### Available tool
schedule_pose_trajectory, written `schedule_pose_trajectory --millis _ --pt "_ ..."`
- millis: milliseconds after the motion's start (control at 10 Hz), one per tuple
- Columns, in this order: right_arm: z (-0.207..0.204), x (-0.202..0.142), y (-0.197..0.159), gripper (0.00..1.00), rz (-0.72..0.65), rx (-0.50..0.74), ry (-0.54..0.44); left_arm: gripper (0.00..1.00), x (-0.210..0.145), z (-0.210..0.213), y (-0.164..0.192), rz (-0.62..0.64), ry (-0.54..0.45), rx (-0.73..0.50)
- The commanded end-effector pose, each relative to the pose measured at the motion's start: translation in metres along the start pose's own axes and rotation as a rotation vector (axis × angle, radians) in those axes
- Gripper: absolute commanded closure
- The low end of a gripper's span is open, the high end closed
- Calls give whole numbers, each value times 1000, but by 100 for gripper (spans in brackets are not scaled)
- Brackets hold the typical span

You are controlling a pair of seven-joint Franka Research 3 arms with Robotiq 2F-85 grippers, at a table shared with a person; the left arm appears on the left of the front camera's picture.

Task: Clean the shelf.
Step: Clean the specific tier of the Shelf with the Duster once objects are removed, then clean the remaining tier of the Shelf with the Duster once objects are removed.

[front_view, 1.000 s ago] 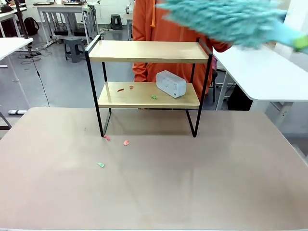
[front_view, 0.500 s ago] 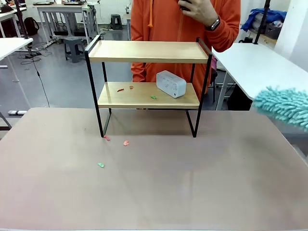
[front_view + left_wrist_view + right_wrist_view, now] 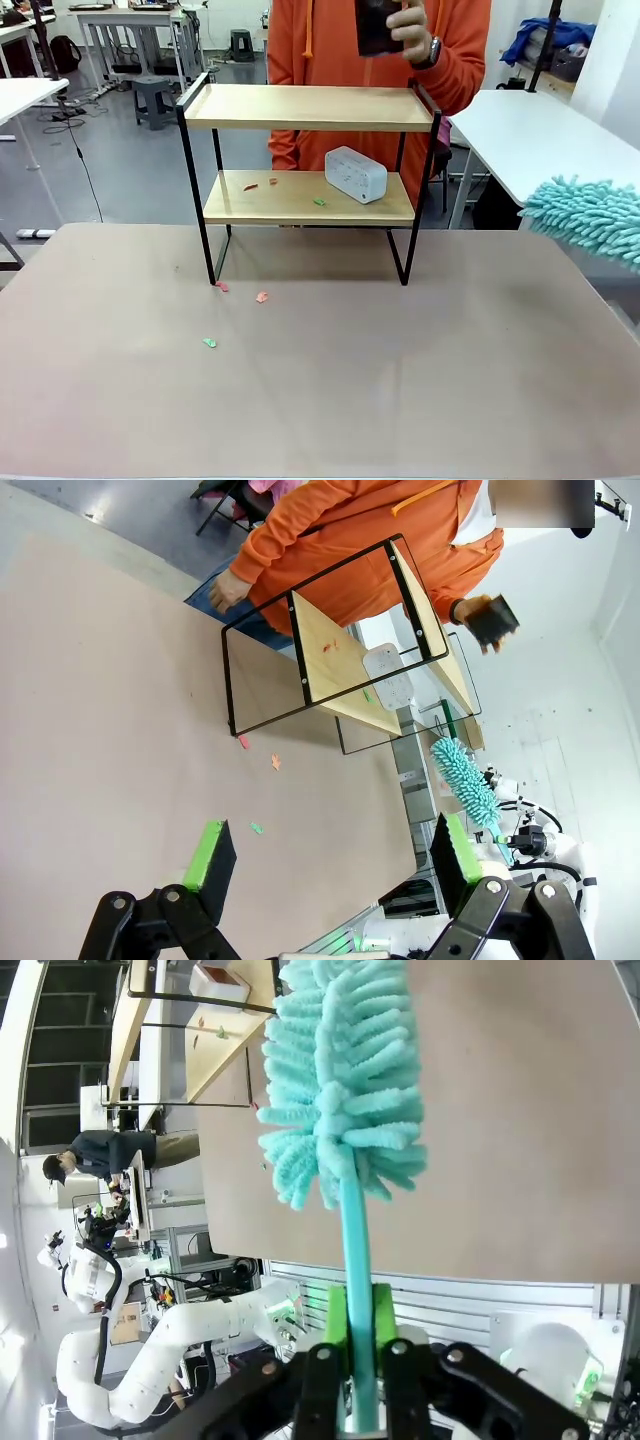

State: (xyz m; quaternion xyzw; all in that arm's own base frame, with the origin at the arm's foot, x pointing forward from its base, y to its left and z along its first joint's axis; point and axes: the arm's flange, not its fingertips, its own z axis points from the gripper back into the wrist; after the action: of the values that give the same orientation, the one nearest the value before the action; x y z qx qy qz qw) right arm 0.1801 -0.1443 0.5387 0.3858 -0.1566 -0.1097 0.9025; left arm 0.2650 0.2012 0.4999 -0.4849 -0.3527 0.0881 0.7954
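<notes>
The shelf (image 3: pixel 310 107) stands at the table's far middle, a two-tier rack of light boards on a black frame. Its lower board carries a white box (image 3: pixel 356 174) and small red and green scraps (image 3: pixel 320 201). A teal fluffy duster (image 3: pixel 590 220) hangs at the right edge, apart from the shelf. In the right wrist view my right gripper (image 3: pixel 358 1345) is shut on the duster's handle, with the duster head (image 3: pixel 340 1070) above. My left gripper (image 3: pixel 330 855) is open and holds nothing, high over the table, with the shelf (image 3: pixel 340 630) and the duster (image 3: pixel 465 780) far beyond it.
Loose scraps (image 3: pixel 262 297) lie on the brown table (image 3: pixel 400 380) in front of the shelf's left leg, one green bit (image 3: pixel 210 343) nearer. A person in an orange hoodie stands behind the shelf, holding a dark object (image 3: pixel 378 25) up. A white table (image 3: pixel 540 150) sits at right.
The duster has swung from high above the shelf's right end down to the right edge of the view. The person's hand has brought the dark object lower.
</notes>
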Motion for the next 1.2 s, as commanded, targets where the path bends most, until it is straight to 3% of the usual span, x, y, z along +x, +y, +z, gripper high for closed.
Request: schedule_pose_trajectory --millis 0,1100 --pt "1 -1 -2 88 28 14 2 0 0 -3 0 -16 -16 -19" --pt "1 -1 -2 88 28 14 2 0 0 -3 0 -16 -16 -19"
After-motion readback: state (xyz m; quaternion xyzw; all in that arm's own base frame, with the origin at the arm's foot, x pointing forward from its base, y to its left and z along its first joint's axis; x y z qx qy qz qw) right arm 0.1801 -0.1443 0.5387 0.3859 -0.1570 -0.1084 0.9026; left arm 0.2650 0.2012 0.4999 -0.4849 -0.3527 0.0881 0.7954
